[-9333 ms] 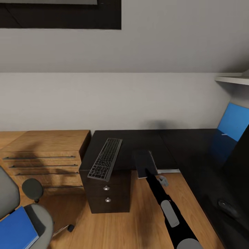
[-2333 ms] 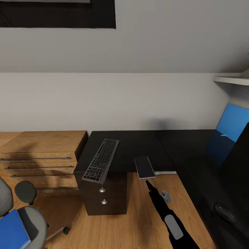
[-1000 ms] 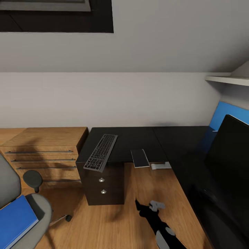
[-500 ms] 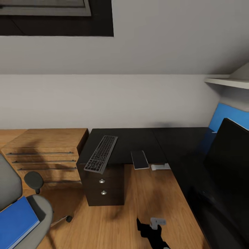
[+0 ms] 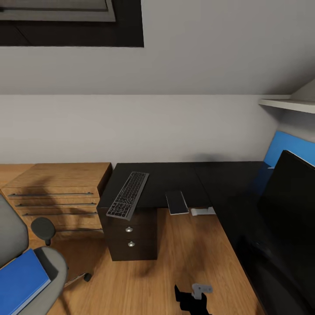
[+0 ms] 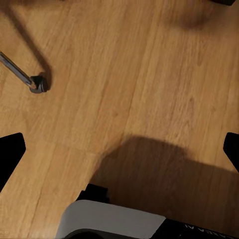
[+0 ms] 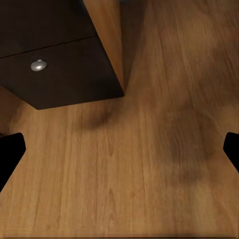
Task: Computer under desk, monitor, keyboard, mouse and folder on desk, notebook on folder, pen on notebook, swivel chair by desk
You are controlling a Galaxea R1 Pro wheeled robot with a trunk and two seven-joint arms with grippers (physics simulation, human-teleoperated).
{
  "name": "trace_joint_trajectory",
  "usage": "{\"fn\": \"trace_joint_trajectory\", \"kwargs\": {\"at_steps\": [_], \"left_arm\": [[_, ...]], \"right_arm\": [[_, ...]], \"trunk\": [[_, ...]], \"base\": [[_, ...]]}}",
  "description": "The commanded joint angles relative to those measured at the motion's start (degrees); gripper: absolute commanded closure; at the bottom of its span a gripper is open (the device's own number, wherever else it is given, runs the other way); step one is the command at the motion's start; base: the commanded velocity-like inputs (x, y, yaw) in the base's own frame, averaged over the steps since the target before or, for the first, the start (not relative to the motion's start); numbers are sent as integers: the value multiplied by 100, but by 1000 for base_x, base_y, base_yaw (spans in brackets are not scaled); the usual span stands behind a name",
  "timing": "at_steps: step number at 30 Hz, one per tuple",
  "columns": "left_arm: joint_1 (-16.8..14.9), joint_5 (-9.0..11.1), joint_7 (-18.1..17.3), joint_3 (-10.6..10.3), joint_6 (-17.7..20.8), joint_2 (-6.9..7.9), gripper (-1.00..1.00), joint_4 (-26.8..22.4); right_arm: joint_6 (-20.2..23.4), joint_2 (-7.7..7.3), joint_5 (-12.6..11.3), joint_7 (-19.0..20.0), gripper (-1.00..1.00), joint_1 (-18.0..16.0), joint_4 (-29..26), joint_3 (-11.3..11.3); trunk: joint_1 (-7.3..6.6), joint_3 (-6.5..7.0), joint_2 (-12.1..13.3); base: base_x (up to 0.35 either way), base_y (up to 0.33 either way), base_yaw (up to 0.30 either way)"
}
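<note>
Both sets of fingers stood wide apart over bare floor [image 7: 149,174], holding nothing. The keyboard [image 5: 128,195] and notebook [image 5: 176,202] overhung the tabletop [image 5: 175,177] edge. The folder [image 5: 19,280] lay on the chair [image 5: 52,275]; the monitor [image 5: 291,197] stood at right

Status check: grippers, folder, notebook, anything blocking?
Both grippers open, empty, over bare floor. Folder on the swivel chair. Notebook overhangs the desk edge, near keyboard. Nothing seen blocking.
</note>
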Motion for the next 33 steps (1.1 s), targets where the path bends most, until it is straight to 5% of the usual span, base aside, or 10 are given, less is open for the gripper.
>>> {"fn": "trace_joint_trajectory", "kwargs": {"at_steps": [1, 17, 33], "left_arm": [[-3, 7, 21, -13, -18, 5, -100, 2], [-3, 12, 19, -4, -23, 26, -100, 2], [-3, 13, 21, -4, -21, 26, -100, 1]], "right_arm": [[-22, 0, -17, 50, -100, -5, 10, -48], [-267, -2, -8, 47, -100, -3, 109, -47], [-289, -3, -6, 47, -100, -4, 116, -47]], "trunk": [[0, -6, -4], [0, -6, -4], [0, -6, -4]], "base": [[0, 0, 0], [-4, 0, 0], [-188, -18, 0]]}}
